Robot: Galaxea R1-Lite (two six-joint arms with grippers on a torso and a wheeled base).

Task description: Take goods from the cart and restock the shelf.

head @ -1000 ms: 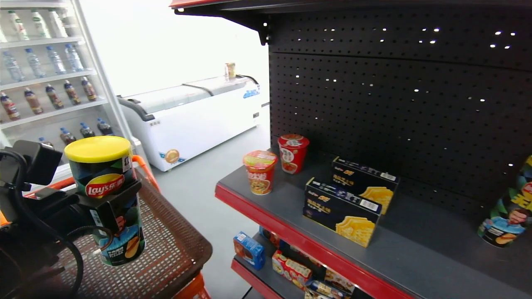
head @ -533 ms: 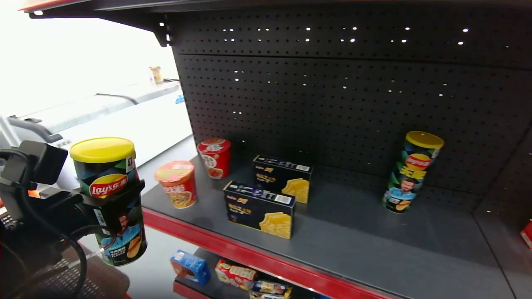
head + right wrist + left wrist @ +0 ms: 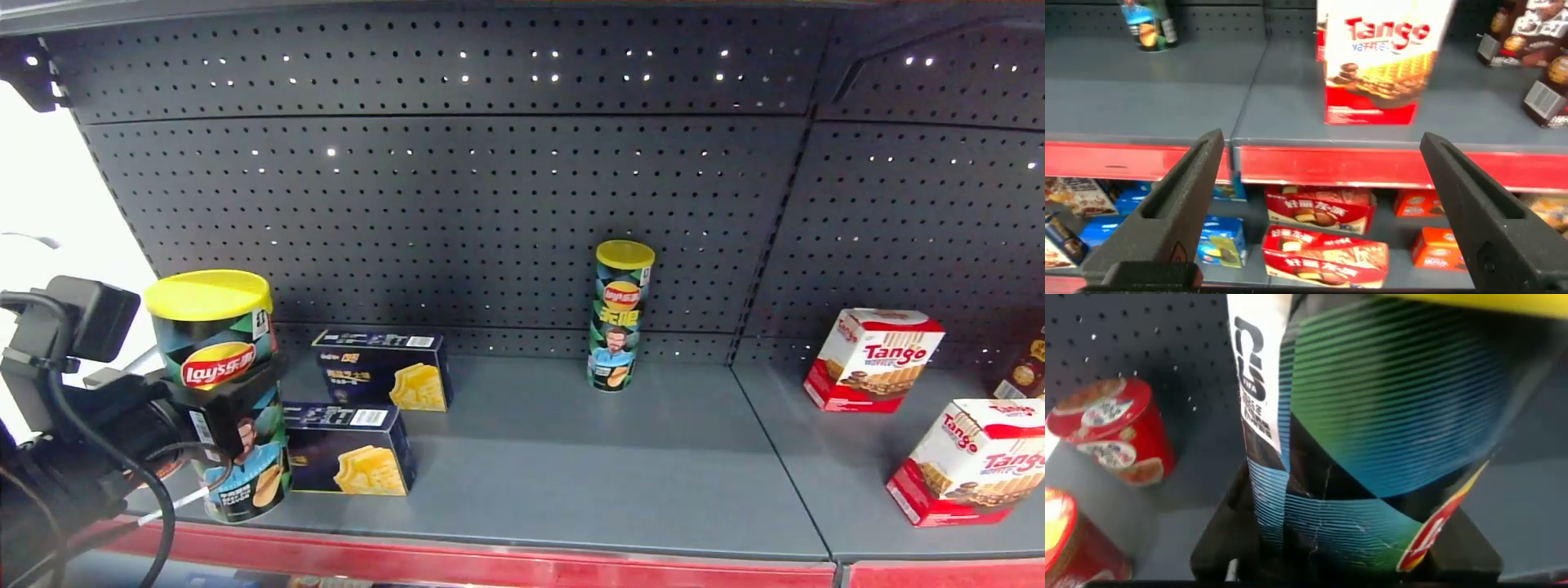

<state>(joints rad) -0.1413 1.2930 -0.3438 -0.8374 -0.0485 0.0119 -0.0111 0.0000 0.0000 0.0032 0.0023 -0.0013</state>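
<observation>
Though grey, shelf (image 3: 571,465) against black pegboard (image 3: 490,204).

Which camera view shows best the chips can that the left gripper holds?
The head view: the whole chips can, upright, yellow-lidded, in the left gripper. The left wrist view gives a close stretch of its side.

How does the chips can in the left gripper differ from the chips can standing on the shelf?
The held can is clamped in the left gripper; the shelf can stands free. The held can is at the front left edge of the shelf, by the dark boxes; the shelf can is alone, back by the pegboard. Both are upright, with yellow lids and like print.
</observation>
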